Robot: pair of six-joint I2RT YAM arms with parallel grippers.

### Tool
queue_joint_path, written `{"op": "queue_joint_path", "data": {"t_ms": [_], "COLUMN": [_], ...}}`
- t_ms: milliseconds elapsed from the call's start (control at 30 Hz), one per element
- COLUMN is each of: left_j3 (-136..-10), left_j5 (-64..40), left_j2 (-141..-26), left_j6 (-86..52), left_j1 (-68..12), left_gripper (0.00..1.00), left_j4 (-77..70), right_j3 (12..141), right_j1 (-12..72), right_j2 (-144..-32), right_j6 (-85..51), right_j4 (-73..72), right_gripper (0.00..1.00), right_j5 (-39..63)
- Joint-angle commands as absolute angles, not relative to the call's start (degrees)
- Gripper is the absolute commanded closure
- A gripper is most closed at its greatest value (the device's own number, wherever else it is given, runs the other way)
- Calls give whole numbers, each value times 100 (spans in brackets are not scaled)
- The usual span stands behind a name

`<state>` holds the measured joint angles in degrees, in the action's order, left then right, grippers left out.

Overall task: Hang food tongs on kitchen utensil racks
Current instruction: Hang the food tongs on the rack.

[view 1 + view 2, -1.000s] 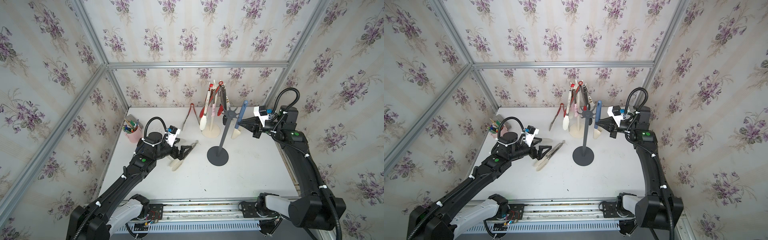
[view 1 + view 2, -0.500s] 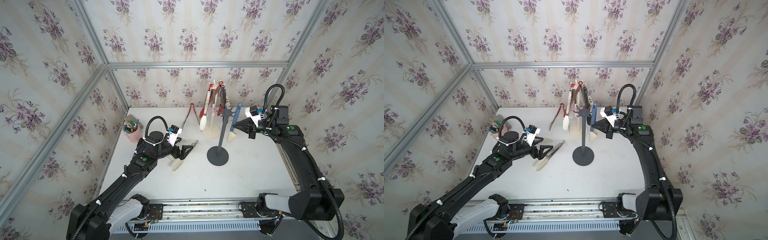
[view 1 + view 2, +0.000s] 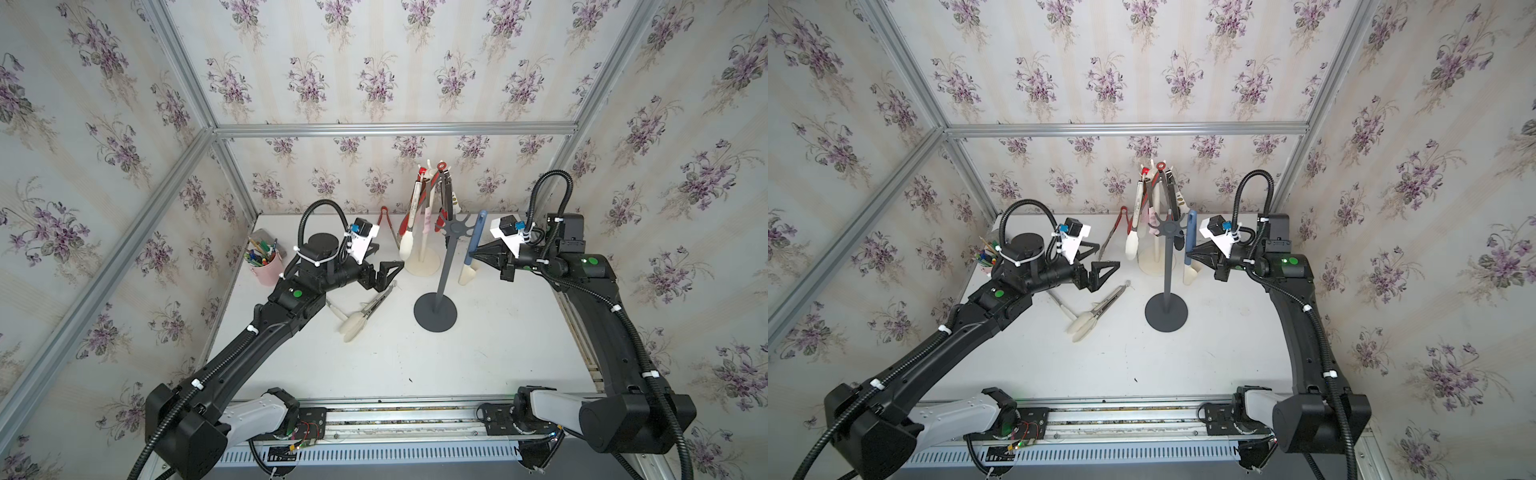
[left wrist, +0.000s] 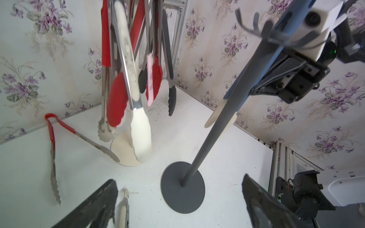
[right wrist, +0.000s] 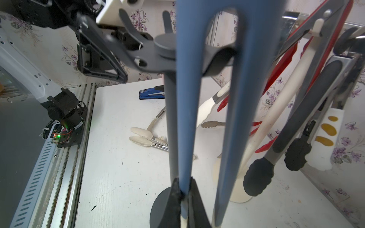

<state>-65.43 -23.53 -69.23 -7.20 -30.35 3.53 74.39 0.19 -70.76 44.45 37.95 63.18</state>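
Blue tongs with cream tips stand nearly upright right of centre in both top views, loop end up, just beside the crown of hooks of the dark grey rack. In the right wrist view their two blue arms fill the middle of the frame, and one grey hook shows in the gap between them. I cannot tell whether that hook bears their weight.

The right gripper is clamped tight on one blue arm low down, reaching in from the right in both top views.

Behind the grey rack, at upper centre, the cream-white rack carries a bunch of hanging tongs in red, cream, black and pink.

Left of centre, the left gripper is spread fully wide and holds nothing. It hangs above cream-tipped tongs that lie flat on the white table.

Red-handled tongs lie near the back wall, left of the cream-white rack's base.

At the far left edge of the table stands a pink cup full of pens.
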Motion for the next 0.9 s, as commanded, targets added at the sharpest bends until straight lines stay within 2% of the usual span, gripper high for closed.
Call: {"op": "queue_joint_path", "data": {"t_ms": [0,200,367,500,867], "left_j3": [-7407,-9552,-10858,-11819,-12959], "left_j5": [-2044,-1255,-420,-273,66], "left_j2": [-7241,-8219,-8915,-9579,-10358], "left_j6": [-772,-122,749,1153,1569], "left_j1": [-3191,-3731,-4426,-4779,-5347], "left_gripper": [1,1,1,1,1], "left_j4": [519,1436,1885,2294,3005], "right_j3": [7594,7788,7798,7799,7830], "right_j1": [0,0,1,6,4], "right_j2": [-7038,-7101,-7080,-7110,-7128], "right_j6": [4526,4662,4710,4702,4685], "right_j4": [3781,4122,4209,4201,4166], "right_gripper": [100,100,100,100,100], "right_j5": [6398,6342,6302,6337,6346]}}
